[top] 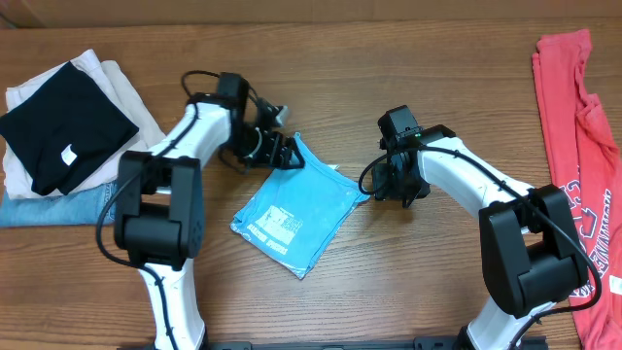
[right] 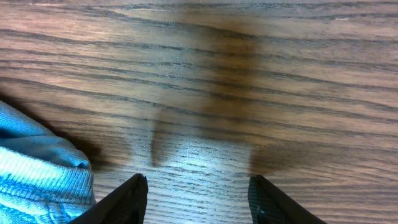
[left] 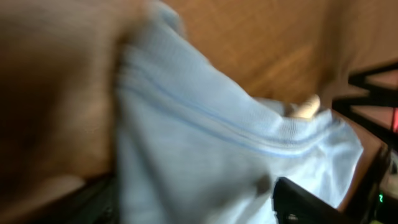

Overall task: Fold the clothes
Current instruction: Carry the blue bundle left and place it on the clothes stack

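Light blue T-shirt [top: 313, 202] with white print; coral-red T-shirt [top: 559, 126]; black garment [top: 63, 126]; brown wood-grain table [top: 408, 49].

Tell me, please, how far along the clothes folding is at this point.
Done: the light blue fabric T-shirt lies folded into a compact rectangle. In hand: the left pincer is at its top corner, its view too blurred to show a grip; the right pincer is open over the bare wooden table beside it. Left: the coral-red T-shirt with white print lies spread, unfolded, at the right edge.
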You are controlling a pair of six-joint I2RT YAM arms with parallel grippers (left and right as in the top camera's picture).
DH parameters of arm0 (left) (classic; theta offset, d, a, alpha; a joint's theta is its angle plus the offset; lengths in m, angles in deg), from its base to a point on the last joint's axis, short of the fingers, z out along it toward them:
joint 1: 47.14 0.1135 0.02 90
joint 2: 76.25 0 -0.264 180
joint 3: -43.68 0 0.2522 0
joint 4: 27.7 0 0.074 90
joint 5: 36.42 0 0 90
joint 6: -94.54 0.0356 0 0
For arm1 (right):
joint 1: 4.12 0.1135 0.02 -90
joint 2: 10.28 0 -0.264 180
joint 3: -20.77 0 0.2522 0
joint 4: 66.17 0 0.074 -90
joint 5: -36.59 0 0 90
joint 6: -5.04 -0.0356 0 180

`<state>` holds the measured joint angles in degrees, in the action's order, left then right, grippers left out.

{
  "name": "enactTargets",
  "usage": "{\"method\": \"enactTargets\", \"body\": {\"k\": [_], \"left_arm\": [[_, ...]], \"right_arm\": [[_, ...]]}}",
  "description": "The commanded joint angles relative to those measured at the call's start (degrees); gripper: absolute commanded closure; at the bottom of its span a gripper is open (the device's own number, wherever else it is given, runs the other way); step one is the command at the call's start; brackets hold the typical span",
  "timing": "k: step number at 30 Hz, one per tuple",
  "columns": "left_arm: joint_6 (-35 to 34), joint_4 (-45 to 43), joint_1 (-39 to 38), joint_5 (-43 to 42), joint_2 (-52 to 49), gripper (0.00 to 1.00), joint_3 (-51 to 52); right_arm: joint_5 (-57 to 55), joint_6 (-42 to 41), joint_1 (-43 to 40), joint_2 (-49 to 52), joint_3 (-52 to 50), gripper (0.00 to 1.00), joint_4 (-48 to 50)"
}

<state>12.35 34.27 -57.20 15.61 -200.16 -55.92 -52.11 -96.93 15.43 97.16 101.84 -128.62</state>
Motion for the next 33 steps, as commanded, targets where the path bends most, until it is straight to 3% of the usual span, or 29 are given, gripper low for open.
{"method": "enactTargets", "body": {"k": [1, 6, 13, 20, 25, 33], "left_arm": [[3.8, 2.8, -4.3, 1.0, -4.5, 0.36, 0.2], [4.6, 4.7, -6.3, 9.3, -5.3, 0.69, 0.2], [3.7, 5.9, -4.2, 10.5, -5.3, 0.95, -3.0], [3.2, 12.0, -2.8, 13.4, -4.2, 0.96, -13.5], [-4.9, 13.3, -1.7, 29.9, -0.1, 0.96, -18.0], [-9.5, 14.0, 0.0, 46.6, 8.0, 0.96, -18.2]], "right_arm": [[0.3, 0.0, -0.1, 0.0, -0.1, 0.44, 0.0], [0.3, 0.0, -0.1, 0.0, -0.1, 0.44, -1.2], [0.2, 0.0, -0.1, 0.0, -0.1, 0.45, -1.7], [-1.3, -0.1, -0.1, 0.0, -0.1, 0.46, -2.0], [-2.1, -0.2, -0.6, 0.0, -0.1, 0.46, -2.9], [-2.3, -1.8, -3.2, 0.0, -0.1, 0.46, -2.2]]}}
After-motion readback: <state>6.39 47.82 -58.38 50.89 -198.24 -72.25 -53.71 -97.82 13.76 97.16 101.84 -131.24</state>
